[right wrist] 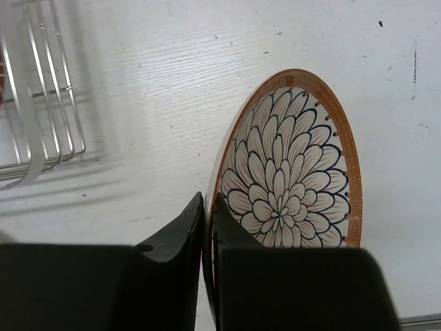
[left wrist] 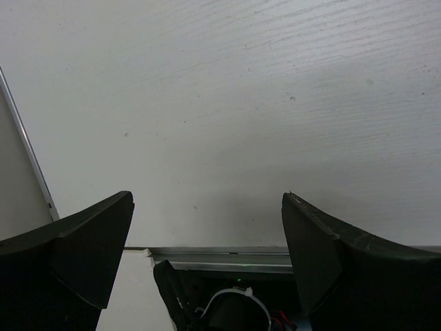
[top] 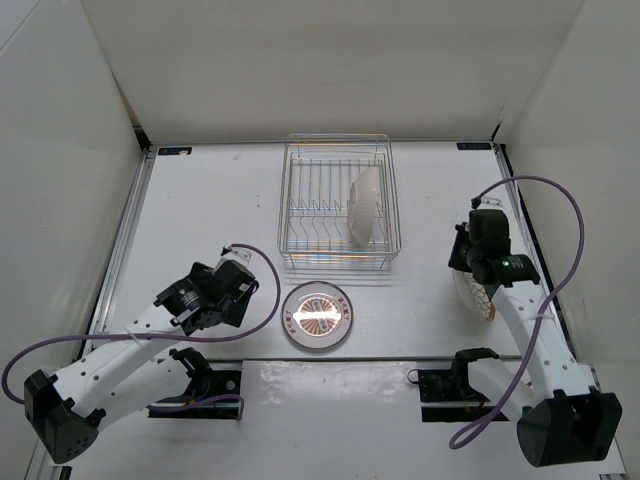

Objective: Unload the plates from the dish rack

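Right gripper (right wrist: 209, 205) clamped on rim of tilted petal plate (right wrist: 289, 172); left gripper (left wrist: 207, 210) spread wide, empty, over bare surface (left wrist: 241, 103).

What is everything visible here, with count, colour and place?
dish rack: one, silver wire, far middle of the table
white-backed plate: one, white, standing on edge in the rack's right part
striped plate: one, orange-brown stripes, flat on the table in front of the rack
petal plate: one, dark petals, brown rim, tilted on edge, right of the rack
left gripper: one, black, open over bare table
right gripper: one, black, shut on the petal plate's rim
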You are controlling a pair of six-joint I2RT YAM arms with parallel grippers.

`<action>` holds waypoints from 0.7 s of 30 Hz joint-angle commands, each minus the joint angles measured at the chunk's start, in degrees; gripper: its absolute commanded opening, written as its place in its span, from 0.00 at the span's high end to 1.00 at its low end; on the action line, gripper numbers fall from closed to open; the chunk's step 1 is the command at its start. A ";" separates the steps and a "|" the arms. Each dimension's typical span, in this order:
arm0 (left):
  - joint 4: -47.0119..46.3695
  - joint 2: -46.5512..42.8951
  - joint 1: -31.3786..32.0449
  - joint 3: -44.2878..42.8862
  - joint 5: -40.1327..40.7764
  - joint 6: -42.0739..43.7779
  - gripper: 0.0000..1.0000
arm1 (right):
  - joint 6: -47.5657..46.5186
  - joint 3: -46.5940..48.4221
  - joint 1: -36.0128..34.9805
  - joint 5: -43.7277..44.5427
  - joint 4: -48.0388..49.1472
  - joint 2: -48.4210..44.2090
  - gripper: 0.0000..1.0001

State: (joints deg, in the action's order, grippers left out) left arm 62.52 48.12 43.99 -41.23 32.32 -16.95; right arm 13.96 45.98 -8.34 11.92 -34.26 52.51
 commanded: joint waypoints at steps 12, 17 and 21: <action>-0.12 0.05 -0.39 -1.30 0.38 0.34 0.01 | 7.40 -7.21 -2.38 3.64 13.07 8.30 1.00; -0.21 -0.48 -0.31 -1.04 0.47 0.42 0.01 | 10.03 -8.97 -2.47 -1.71 16.15 10.86 1.00; -0.21 -0.83 -0.31 -1.13 0.38 0.43 0.01 | 12.67 -10.20 -2.82 -5.41 17.65 13.22 1.00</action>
State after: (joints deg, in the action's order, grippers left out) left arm 62.52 48.16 43.99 -41.23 32.34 -16.93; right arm 16.64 38.83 -10.63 18.70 -17.78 63.02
